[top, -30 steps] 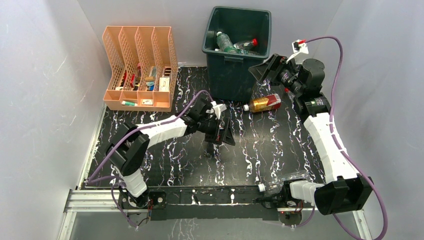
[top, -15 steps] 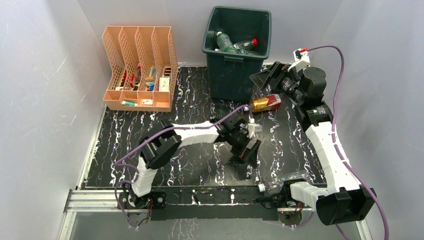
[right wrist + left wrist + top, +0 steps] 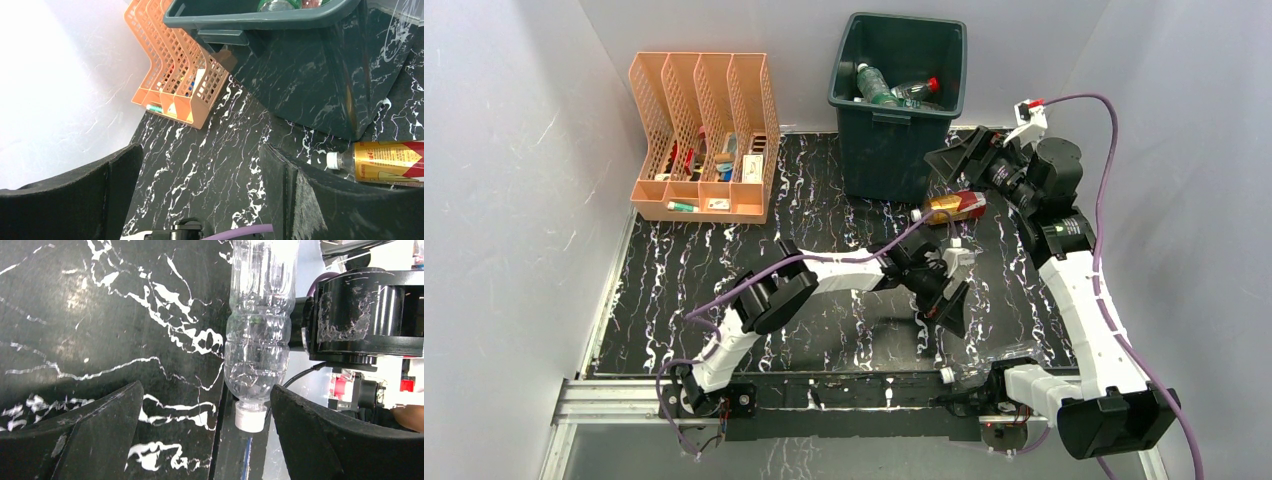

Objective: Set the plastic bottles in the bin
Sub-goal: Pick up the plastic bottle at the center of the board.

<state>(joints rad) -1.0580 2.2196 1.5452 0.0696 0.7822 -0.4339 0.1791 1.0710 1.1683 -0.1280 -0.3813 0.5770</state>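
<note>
Top view: bottles lie inside the bin, and a yellow-labelled bottle lies just beside its right front corner.

Left wrist: the left gripper is spread wide and empty. A clear bottle lies ahead, well apart from the bin.

Right wrist: the right gripper is spread and empty, near the bin.

The table is black with white marble veining and a soft sheen. At upper centre of the left wrist view, the clear bottle is thin, ribbed, see-through plastic with a matt white cap. The black housing to its right is scuffed and scratched. The fingers of the left gripper look matt black and faintly grainy. The bin is smooth, glossy dark green plastic, and the organizer is peach slotted plastic. The amber bottle wears a shiny gold and red label.
</note>
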